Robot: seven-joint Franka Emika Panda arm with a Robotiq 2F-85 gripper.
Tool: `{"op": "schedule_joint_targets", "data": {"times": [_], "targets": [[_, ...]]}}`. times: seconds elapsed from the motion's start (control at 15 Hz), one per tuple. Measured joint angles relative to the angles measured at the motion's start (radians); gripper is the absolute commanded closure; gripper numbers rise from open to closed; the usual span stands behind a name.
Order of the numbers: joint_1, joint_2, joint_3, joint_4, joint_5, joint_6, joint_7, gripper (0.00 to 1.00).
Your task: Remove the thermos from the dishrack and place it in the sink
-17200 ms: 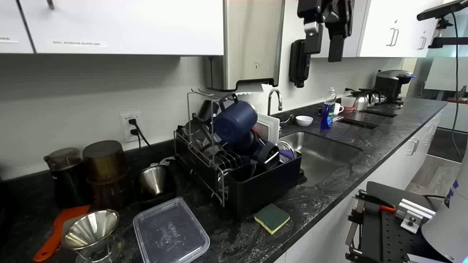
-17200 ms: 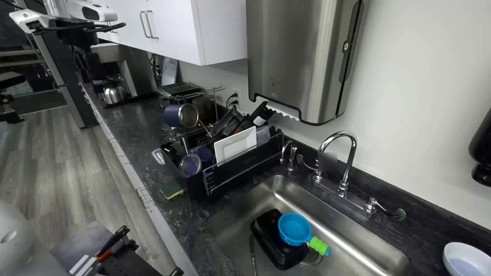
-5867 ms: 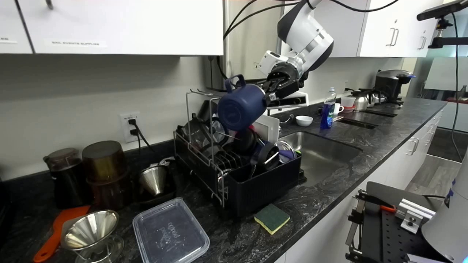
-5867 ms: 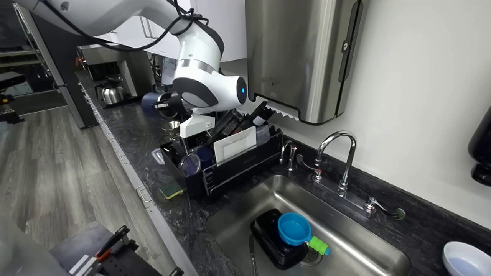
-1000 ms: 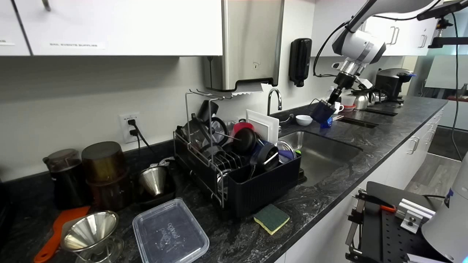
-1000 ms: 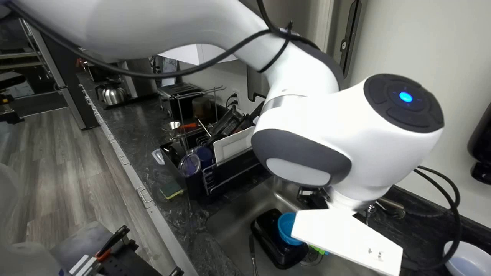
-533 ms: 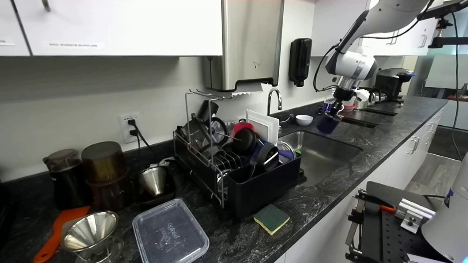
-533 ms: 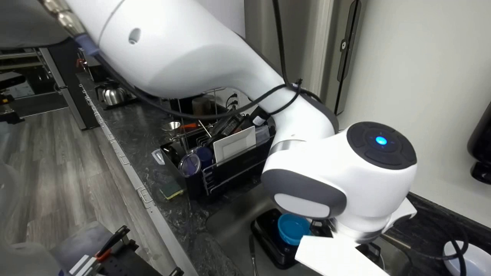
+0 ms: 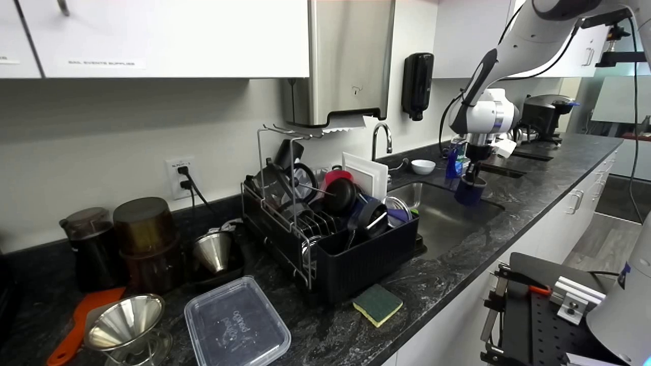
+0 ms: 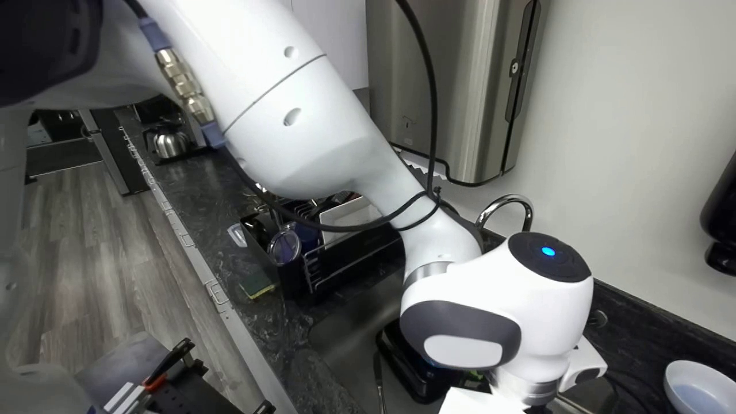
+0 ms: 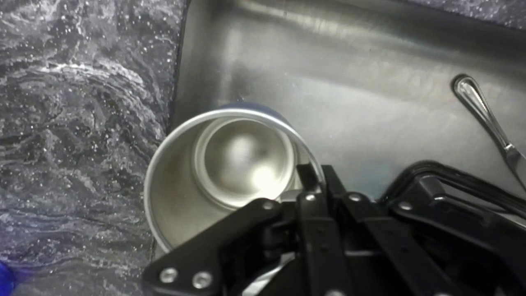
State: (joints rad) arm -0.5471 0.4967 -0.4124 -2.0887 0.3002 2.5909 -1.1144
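Observation:
The thermos, a dark blue mug with a steel inside [image 11: 176, 197], hangs roughly upright from my gripper [image 11: 320, 176]. Its rim is pinched, one finger inside the wall and the other outside. In an exterior view the thermos [image 9: 469, 194] is over the end of the sink [image 9: 437, 203] farthest from the dishrack [image 9: 363, 267]. From above, it overlaps the sink's edge beside the counter; how high it is above the sink floor I cannot tell. The arm hides it in an exterior view where the sink [image 10: 345, 328] is partly visible.
A black container [image 10: 411, 368] and a metal utensil [image 11: 483, 107] lie in the sink. A blue soap bottle [image 9: 454, 158] and a white bowl [image 9: 423, 168] stand on the counter close by. The faucet [image 9: 382, 137] rises behind the sink.
Over the last second the arm has carried the thermos lower and toward the sink's far end. It was tilted and is now nearly upright, still in the grip.

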Motion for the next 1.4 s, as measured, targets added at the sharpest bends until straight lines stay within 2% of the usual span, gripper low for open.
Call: {"op": "schedule_joint_targets", "data": {"times": [0.33, 0.53, 0.8, 1.13, 1.4], "targets": [[-0.006, 0.051, 0.019, 0.004, -0.16, 0.009, 0.117, 0.98], [-0.011, 0.071, 0.036, 0.005, -0.22, 0.012, 0.158, 0.98], [-0.04, 0.097, 0.092, 0.009, -0.235, 0.047, 0.163, 0.98], [-0.096, 0.146, 0.188, 0.013, -0.244, 0.171, 0.117, 0.98], [-0.134, 0.202, 0.215, 0.035, -0.29, 0.219, 0.111, 0.98]]}}
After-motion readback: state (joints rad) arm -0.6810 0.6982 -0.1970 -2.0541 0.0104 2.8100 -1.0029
